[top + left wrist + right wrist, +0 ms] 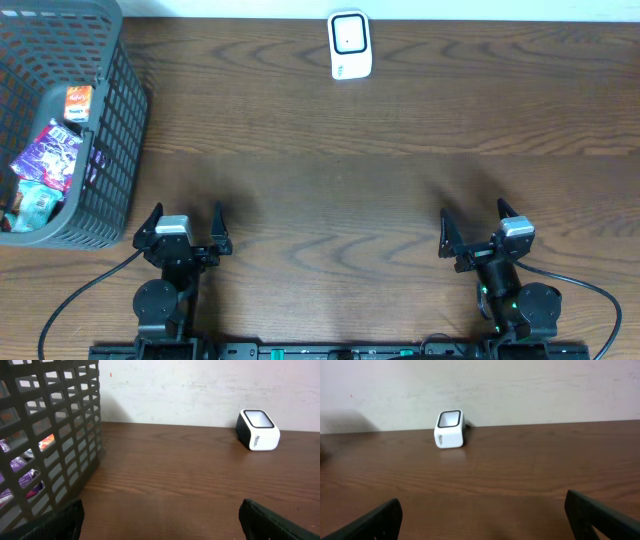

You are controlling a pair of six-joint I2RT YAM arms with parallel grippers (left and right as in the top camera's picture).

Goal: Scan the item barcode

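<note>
A white barcode scanner (350, 45) with a dark window stands at the far edge of the table; it also shows in the left wrist view (257, 429) and the right wrist view (449, 429). Several packaged items (45, 160) lie in a grey mesh basket (110, 150) at the far left, glimpsed through the mesh (30, 460). My left gripper (184, 227) rests open near the front left, nothing between its fingers. My right gripper (480, 226) rests open near the front right, also holding nothing.
The brown wooden table (330, 190) stretches bare between the grippers and the scanner. A pale wall (520, 390) rises behind the far edge. Black cables (80, 295) trail from both arm bases at the front.
</note>
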